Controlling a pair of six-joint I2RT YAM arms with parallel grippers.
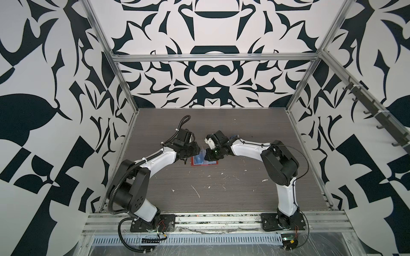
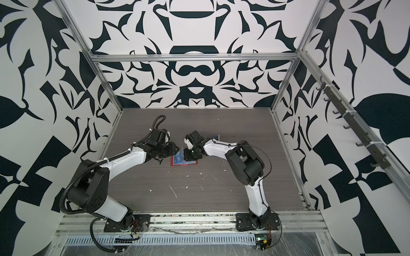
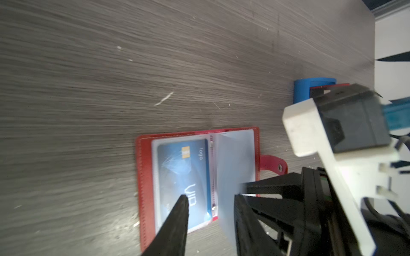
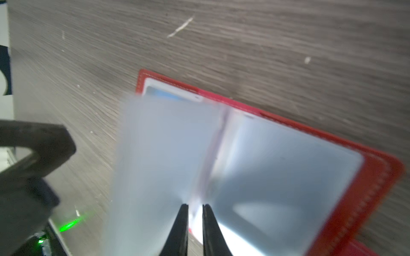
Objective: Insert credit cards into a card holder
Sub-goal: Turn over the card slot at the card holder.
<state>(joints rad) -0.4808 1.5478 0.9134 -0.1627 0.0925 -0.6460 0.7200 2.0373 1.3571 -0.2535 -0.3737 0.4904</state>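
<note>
Black fingers of the right gripper (image 4: 195, 207) fill the near edge of the right wrist view, only a narrow slit apart, tips at the spine of the card holder (image 4: 377, 188). Pale blurred plastic shows in the slit, and whether it is pinched cannot be told. One clear sleeve (image 4: 159, 155) stands lifted off the spine, while the others lie flat. The red holder lies open on the table (image 3: 88, 88), about mid-table between the two arms in both top views, its snap tab (image 3: 273, 164) sticking out toward the right arm. A blue card (image 3: 184, 168) (chip and the word "logo" readable) sits inside the flat sleeve on the left arm's side. The left gripper (image 3: 210, 197) hangs partly open and holds nothing, one fingertip over that card and the other by the lifted sleeve. A small blue stand (image 3: 301, 90) sits farther back, apart from the holder.
</note>
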